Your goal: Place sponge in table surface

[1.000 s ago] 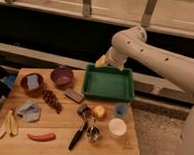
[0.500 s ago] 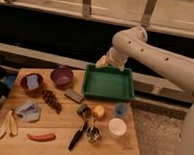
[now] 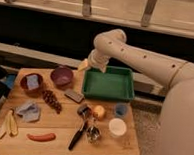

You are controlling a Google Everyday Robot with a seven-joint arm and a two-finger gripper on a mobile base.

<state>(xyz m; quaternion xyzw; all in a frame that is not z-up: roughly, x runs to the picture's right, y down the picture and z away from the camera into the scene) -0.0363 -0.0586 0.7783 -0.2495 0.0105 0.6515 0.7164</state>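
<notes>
Nothing but the arm has shifted since a second ago. Lower left of the claw [image 3: 93, 66], the sponge [image 3: 32, 80] lies in a red bowl [image 3: 23, 80] on the table surface [image 3: 62, 123]; the claw hangs open and empty, green tray [image 3: 110, 85] just lower right of it.

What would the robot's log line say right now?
tool: open, holding nothing, near green tray far corner | sponge: in red bowl

gripper [image 3: 92, 66] above tray [image 3: 110, 84] corner, purple bowl [image 3: 62, 75] seemingly near
</notes>
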